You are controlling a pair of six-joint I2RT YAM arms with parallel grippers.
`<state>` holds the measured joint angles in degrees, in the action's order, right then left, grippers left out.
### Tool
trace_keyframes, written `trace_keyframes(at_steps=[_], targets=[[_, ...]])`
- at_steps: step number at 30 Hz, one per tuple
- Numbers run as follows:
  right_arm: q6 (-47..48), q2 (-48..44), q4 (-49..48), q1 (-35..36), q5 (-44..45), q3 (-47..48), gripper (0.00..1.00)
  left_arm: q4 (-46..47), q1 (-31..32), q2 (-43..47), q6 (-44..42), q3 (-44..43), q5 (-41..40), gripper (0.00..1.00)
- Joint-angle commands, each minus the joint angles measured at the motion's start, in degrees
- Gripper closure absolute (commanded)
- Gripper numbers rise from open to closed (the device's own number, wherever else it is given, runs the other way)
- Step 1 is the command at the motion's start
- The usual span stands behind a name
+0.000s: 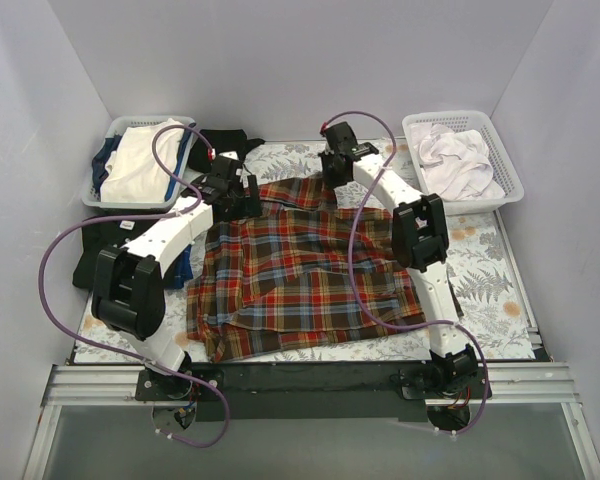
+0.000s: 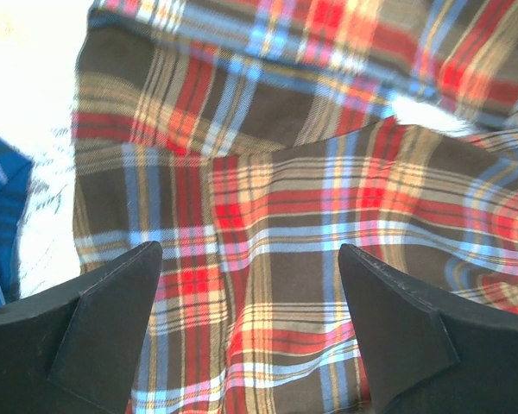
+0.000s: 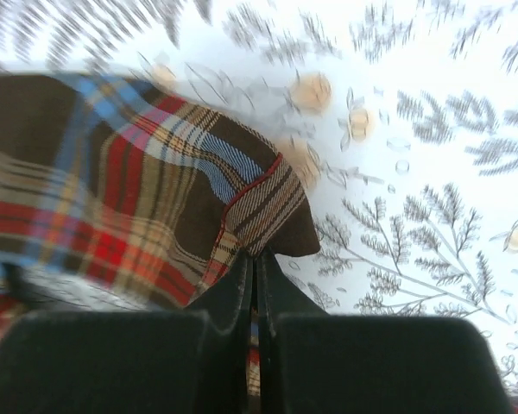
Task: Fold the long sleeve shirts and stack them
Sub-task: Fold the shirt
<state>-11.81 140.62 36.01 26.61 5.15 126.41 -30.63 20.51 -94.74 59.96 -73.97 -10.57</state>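
- While the plaid shirt [image 1: 300,270] lies spread and rumpled across the middle of the desk [image 1: 480,270], the right fingers [image 3: 242,280] are pressed together on a hemmed corner at its far edge.
- That pinched corner rides just off the leaf-printed surface, and bare desk shows beyond and to the right of those fingers.
- Directly under the left fingers [image 2: 112,302] is more plaid, gathered into soft ridges. They stand well apart and hold nothing, and I cannot tell whether they touch the cloth.
- To the left of the left fingers a strip of blue cloth [image 2: 0,216] shows. Further that way the black shirt [image 1: 105,250] sits in a dark heap at the desk's edge, not yet folded or stacked.
- By my reading, the step in hand is an early fold of the plaid shirt, with its far edge being taken up at two points.
- The next move calls for the left fingers to come down and close on the edge beneath them, level with the right's hold. Both could then lift together, since a one-sided pull would likely skew the cloth.
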Motion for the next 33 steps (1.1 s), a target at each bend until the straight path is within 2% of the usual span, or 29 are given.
trace_keyframes(at_steps=[1,4,9,14,15,16,19,23,29,33], targets=[[-0.5,-9.4,-8.8,-0.2,-2.9,7.6,0.99,-2.5,0.0,3.2,2.3,1.0,-5.1,0.16],[-0.5,-14.7,-9.1,-0.2,-4.8,6.2,0.99,-3.6,-0.7,3.2,5.4,0.1,-8.1,0.15],[0.1,-27.9,-5.4,0.6,-13.7,-5.3,0.99,-2.9,-3.1,4.5,8.6,-1.6,-11.2,0.14],[5.6,-38.3,4.8,4.8,-14.8,-20.4,0.99,-1.7,-4.1,4.6,8.3,-3.7,-12.9,0.12],[6.1,-42.7,6.5,5.6,-14.3,-23.1,0.99,-1.7,-4.3,4.3,8.5,-4.1,-13.2,0.12],[6.4,-45.2,6.9,6.4,-13.7,-29.3,0.99,-1.8,-4.4,4.0,8.9,-4.6,-13.2,0.12],[6.8,-55.0,8.9,8.4,-12.9,-37.3,0.99,-2.7,-4.7,3.2,11.3,-5.3,-15.0,0.12],[7.1,-67.1,12.6,9.2,-18.0,-46.7,0.99,-2.3,-5.3,3.2,13.5,-4.9,-16.1,0.11],[8.3,-74.8,21.3,10.4,-27.5,-52.2,0.99,-2.9,-5.4,-0.5,13.0,-7.6,-14.9,0.11],[8.1,-79.0,24.3,11.9,-32.2,-59.9,0.99,-3.5,-5.5,-2.1,11.9,-9.1,-13.2,0.11]])
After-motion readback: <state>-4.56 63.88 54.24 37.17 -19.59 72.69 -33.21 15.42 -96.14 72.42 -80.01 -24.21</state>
